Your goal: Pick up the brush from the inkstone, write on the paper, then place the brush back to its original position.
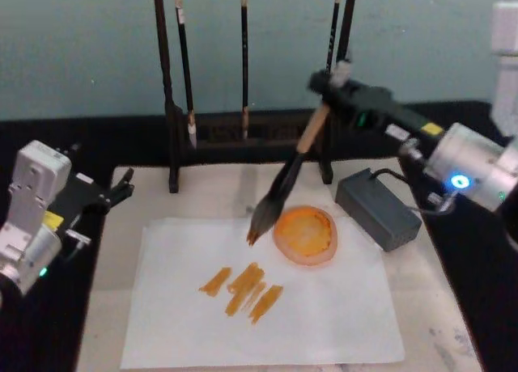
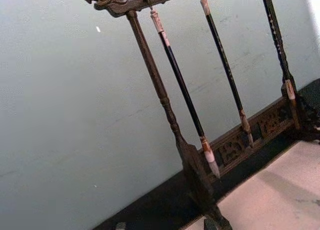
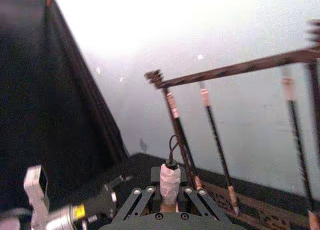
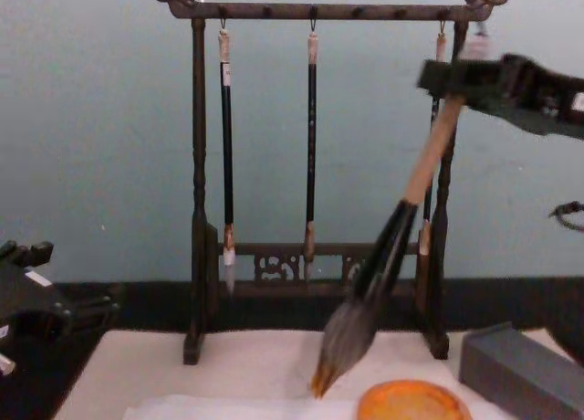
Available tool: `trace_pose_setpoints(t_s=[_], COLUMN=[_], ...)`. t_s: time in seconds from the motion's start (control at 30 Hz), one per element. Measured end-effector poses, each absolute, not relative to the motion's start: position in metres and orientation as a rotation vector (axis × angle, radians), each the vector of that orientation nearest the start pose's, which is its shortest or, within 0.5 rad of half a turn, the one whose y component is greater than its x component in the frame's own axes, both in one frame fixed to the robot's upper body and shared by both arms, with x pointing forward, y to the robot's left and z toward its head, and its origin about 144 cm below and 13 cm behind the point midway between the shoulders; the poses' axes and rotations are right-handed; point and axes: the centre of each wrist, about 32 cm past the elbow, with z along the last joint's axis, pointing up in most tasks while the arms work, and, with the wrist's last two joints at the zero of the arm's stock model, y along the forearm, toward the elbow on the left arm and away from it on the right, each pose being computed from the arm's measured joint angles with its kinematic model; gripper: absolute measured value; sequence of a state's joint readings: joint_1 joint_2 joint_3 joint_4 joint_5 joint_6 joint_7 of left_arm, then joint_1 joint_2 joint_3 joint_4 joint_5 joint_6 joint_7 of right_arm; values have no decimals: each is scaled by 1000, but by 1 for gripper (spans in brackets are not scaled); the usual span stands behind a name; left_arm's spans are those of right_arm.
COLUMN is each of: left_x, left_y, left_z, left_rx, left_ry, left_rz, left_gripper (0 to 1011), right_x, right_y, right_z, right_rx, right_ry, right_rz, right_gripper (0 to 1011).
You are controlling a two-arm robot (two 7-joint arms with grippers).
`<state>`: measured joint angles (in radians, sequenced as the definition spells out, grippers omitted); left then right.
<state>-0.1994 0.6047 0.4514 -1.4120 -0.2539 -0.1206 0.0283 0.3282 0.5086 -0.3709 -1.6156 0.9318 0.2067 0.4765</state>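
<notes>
My right gripper point(image 1: 330, 87) is shut on the upper handle of the brush point(image 1: 283, 178), which slants down and leftward. The brush's bristles point(image 4: 339, 342) have an orange-stained tip hanging just left of the inkstone point(image 1: 305, 235), a round orange dish, and over the far edge of the paper point(image 1: 324, 315). Several orange strokes point(image 1: 243, 287) mark the white sheet. In the right wrist view the white end cap point(image 3: 170, 181) stands between the fingers point(image 3: 141, 200). My left gripper point(image 1: 121, 188) is parked open at the table's left edge, away from the sheet.
A dark wooden rack point(image 4: 315, 11) with three thin black brushes point(image 4: 311, 146) hanging from it stands along the back. A grey box point(image 1: 378, 208) with a cable lies right of the dish. The paper rests on a cream mat point(image 1: 202, 190).
</notes>
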Motion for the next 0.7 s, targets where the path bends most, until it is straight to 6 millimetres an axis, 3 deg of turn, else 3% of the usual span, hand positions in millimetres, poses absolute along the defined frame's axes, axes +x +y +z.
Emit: trace_pose_setpoints(t_s=[0.37,0.7], left_x=[489,489], left_y=[310,310], left_z=[1140,1140], left_rx=[304,304], left_ry=[-285,-285], left_rz=[1248,1248], left_gripper=[1010,1010], right_x=[519,520], right_y=[-296,-324], right_z=[1225,1193], right_rx=[363,518], right_ry=[484,770], right_rz=[-737,-779], right_gripper=[176,176])
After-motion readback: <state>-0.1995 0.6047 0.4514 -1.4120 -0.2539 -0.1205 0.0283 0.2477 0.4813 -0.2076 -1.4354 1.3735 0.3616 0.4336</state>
